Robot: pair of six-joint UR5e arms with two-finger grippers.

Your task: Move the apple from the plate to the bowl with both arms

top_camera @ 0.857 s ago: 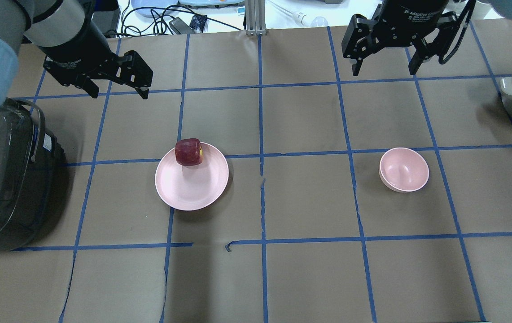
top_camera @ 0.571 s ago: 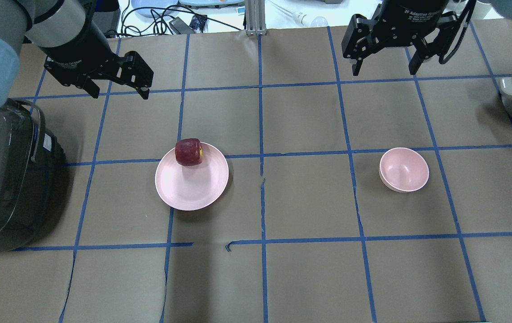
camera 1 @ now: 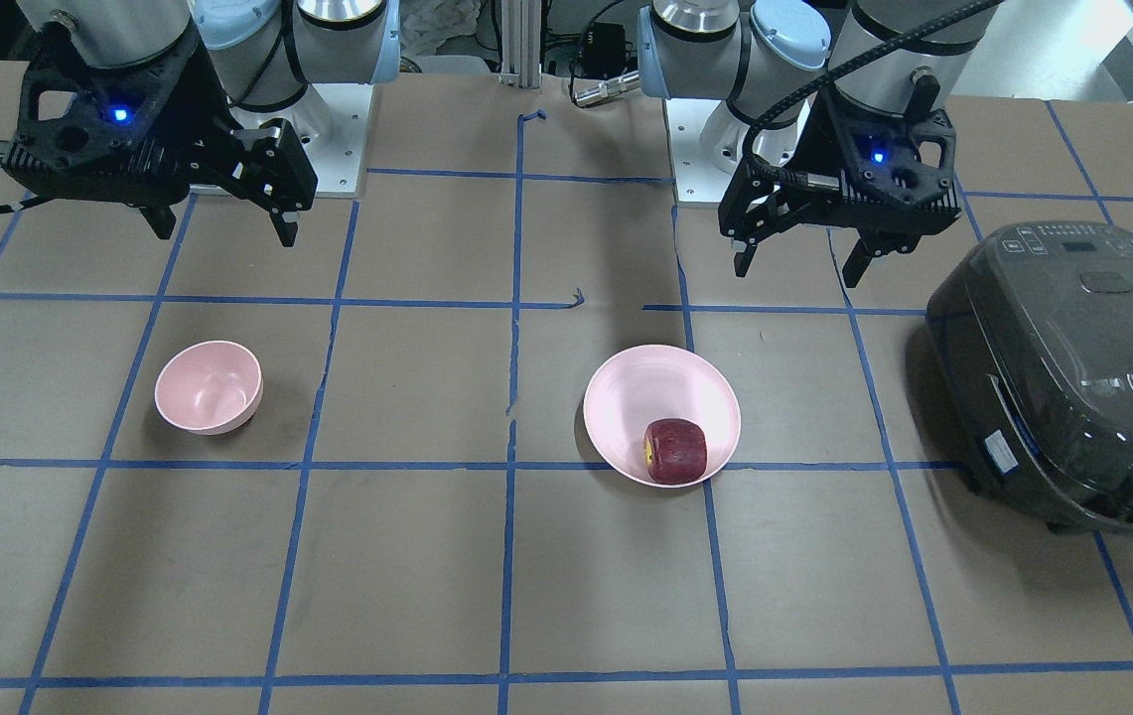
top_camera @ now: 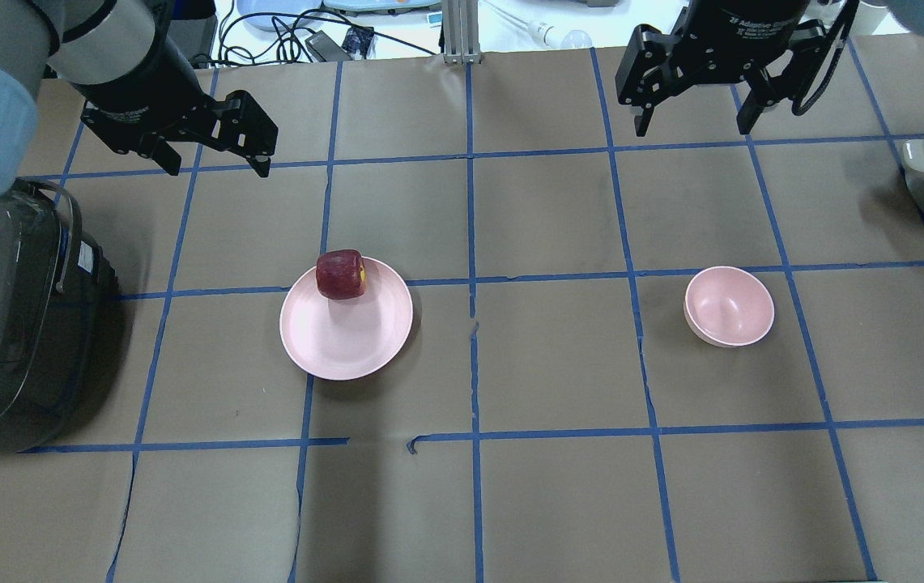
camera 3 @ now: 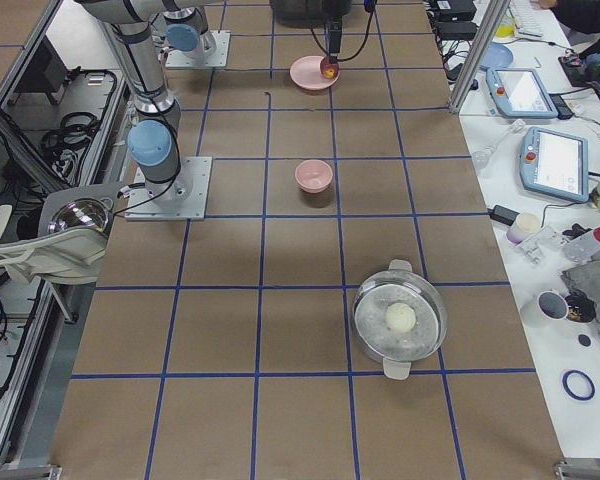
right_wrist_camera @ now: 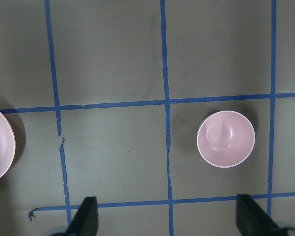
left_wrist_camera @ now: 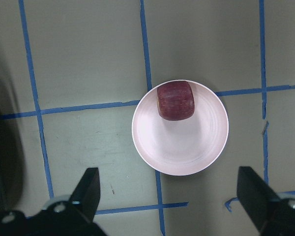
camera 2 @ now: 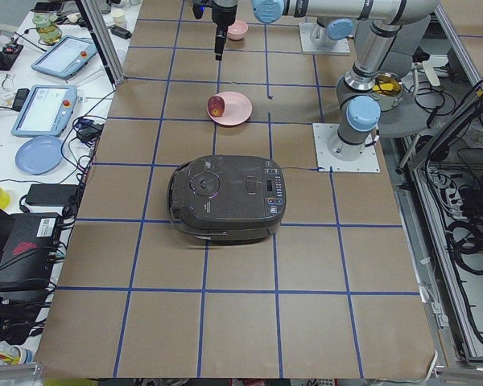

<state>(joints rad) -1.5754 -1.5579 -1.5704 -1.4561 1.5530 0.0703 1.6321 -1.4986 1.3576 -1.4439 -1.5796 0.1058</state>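
The apple (top_camera: 340, 274) lies on the plate (top_camera: 346, 340), at the edge farthest from the robot, with the bowl (top_camera: 729, 306) well apart. The left gripper (top_camera: 219, 171) hangs high beyond the plate, jaws spread and empty; the right gripper (top_camera: 692, 129) is likewise spread and empty. The left should probably descend centred over the apple, fingers clearing the rim.
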